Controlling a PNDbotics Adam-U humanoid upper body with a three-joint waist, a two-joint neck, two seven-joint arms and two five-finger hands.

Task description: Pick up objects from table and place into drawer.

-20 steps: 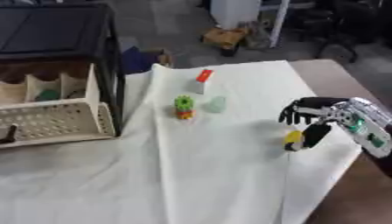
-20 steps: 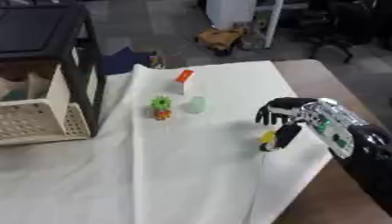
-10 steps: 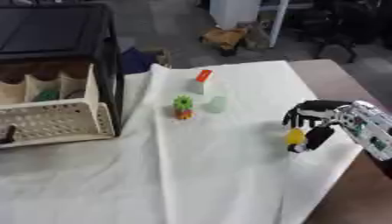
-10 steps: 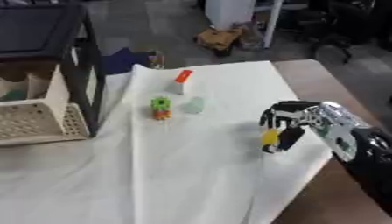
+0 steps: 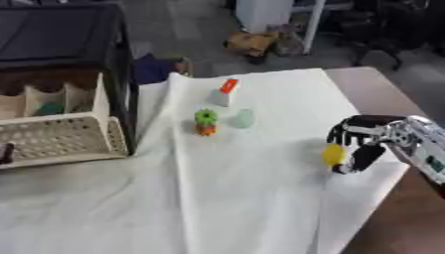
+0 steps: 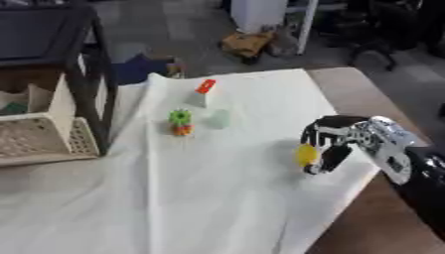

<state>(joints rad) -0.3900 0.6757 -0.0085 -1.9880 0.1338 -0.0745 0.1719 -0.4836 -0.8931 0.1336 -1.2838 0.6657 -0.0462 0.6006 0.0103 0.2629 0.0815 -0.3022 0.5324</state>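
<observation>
Looking down through the head camera, I have my right hand (image 5: 361, 144) at the right side of the white cloth (image 5: 243, 198), near that edge, its fingers curled down round a small yellow object (image 5: 333, 153) that shows between the fingers and the thumb. I cannot tell whether the yellow object is lifted or touching the cloth. My left hand shows in neither eye view. Further up the cloth, well apart from my hand, three small things sit close together: a green and orange toy (image 5: 206, 122), a pale green translucent piece (image 5: 243, 118) just beside it on its right, and beyond them a white block with an orange-red top (image 5: 223, 92). At the left stands the black frame cabinet (image 5: 65, 54), and its cream perforated drawer (image 5: 61, 141) is pulled out toward me onto the table. Behind the drawer front I see pale dividers, with something teal (image 5: 49, 107) lying in one compartment. The brown table (image 5: 374, 92) shows bare to the right of the cloth, and my forearm comes in from the lower right corner over it.
</observation>
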